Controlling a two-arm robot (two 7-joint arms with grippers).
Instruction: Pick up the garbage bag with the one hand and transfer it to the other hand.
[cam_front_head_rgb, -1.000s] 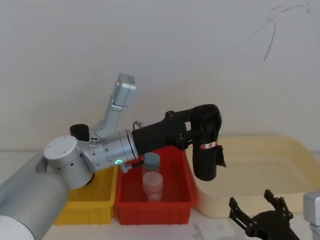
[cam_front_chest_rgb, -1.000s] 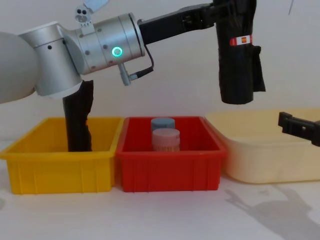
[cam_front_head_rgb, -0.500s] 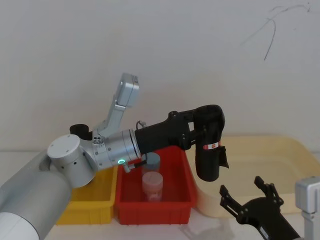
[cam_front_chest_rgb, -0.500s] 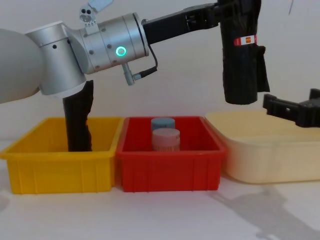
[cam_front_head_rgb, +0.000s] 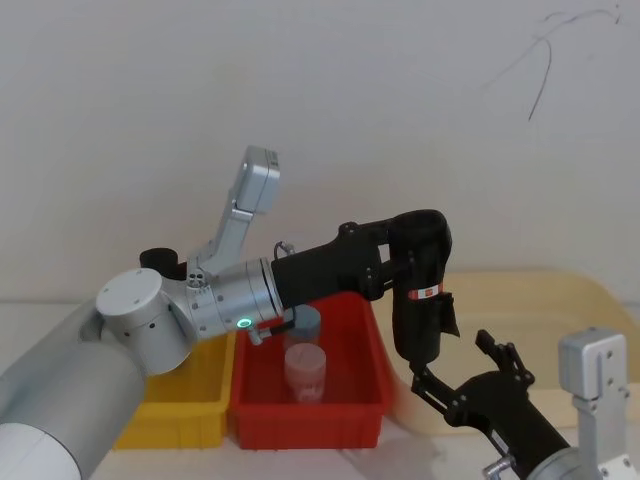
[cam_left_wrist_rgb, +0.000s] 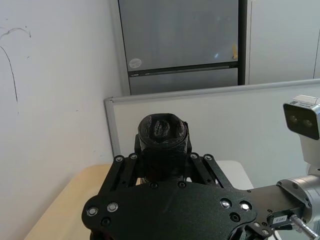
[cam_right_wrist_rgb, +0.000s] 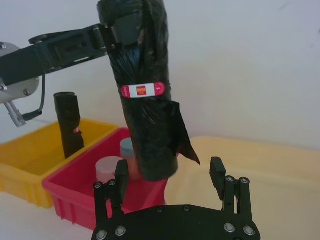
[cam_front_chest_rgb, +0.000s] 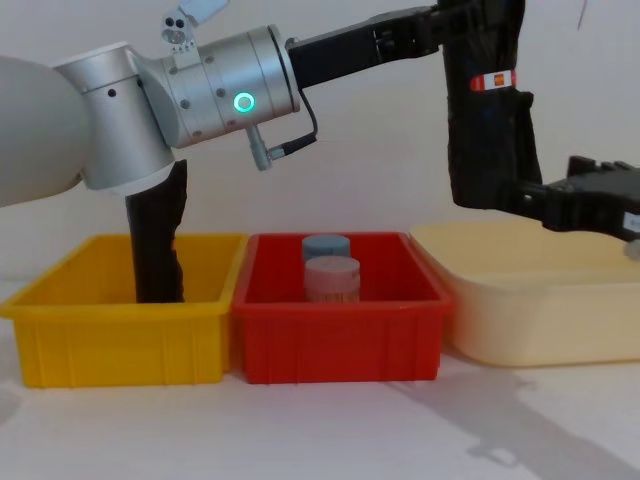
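Note:
The garbage bag (cam_front_head_rgb: 420, 300), a tall black roll with a red-and-white label, hangs upright in the air over the gap between the red bin and the cream tub. My left gripper (cam_front_head_rgb: 400, 258), on the green-lit arm, is shut on its upper end (cam_front_chest_rgb: 470, 25). The roll's top shows between the fingers in the left wrist view (cam_left_wrist_rgb: 161, 131). My right gripper (cam_front_head_rgb: 458, 368) is open beside the bag's lower end (cam_front_chest_rgb: 560, 205). In the right wrist view the bag's bottom (cam_right_wrist_rgb: 150, 150) hangs between the two spread fingers (cam_right_wrist_rgb: 121, 175).
A yellow bin (cam_front_chest_rgb: 110, 340) at the left holds another black roll (cam_front_chest_rgb: 157, 240). The red bin (cam_front_chest_rgb: 340, 340) in the middle holds two jars (cam_front_chest_rgb: 330, 270). A cream tub (cam_front_chest_rgb: 540, 320) stands at the right. A white wall is close behind.
My right gripper has risen from the lower right and moved left, up to the bag's lower end. My left arm carried the bag slightly to the right.

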